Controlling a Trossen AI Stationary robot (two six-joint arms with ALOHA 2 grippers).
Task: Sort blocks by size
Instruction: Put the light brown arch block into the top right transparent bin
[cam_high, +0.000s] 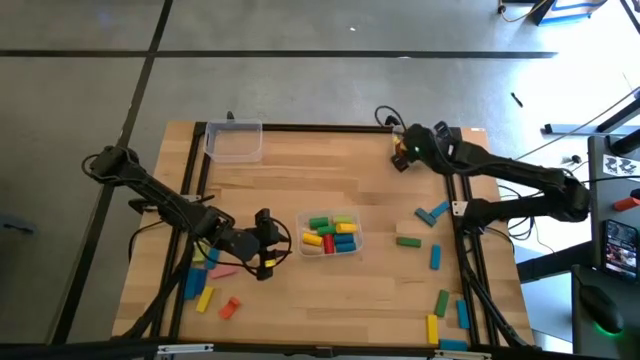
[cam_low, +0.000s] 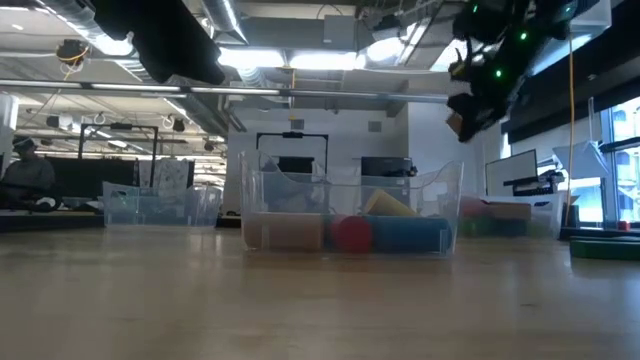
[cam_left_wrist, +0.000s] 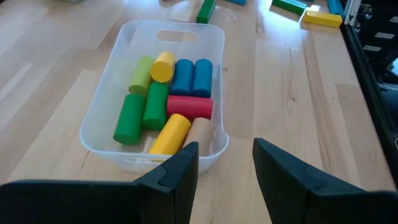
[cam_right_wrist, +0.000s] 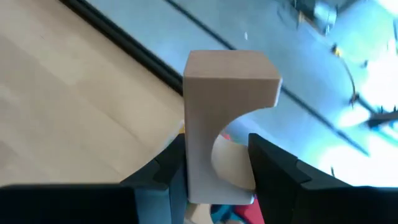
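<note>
Partly sorted: short cylinders fill the centre bin (cam_high: 356, 240); loose blocks (cam_high: 433, 213) lie on the table (cam_high: 330, 180) on both sides, far bin (cam_high: 234, 141) looks empty. Right claw (cam_right_wrist: 214, 163), near the far right corner, is clamped on a plain wood arch (cam_right_wrist: 227, 106), long axis running out past the fingers, cutout sideways. Left claw (cam_left_wrist: 225, 163) hangs parted, holding nothing, just beside the centre bin.

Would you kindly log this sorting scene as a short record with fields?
left end effector: open, empty, beside the centre bin
right end effector: shut on natural wood arch block, raised by the table's far right corner
centre bin: holds short cylinders
empty bin: far left corner
loose blocks: scattered on right side, more at near left
</note>
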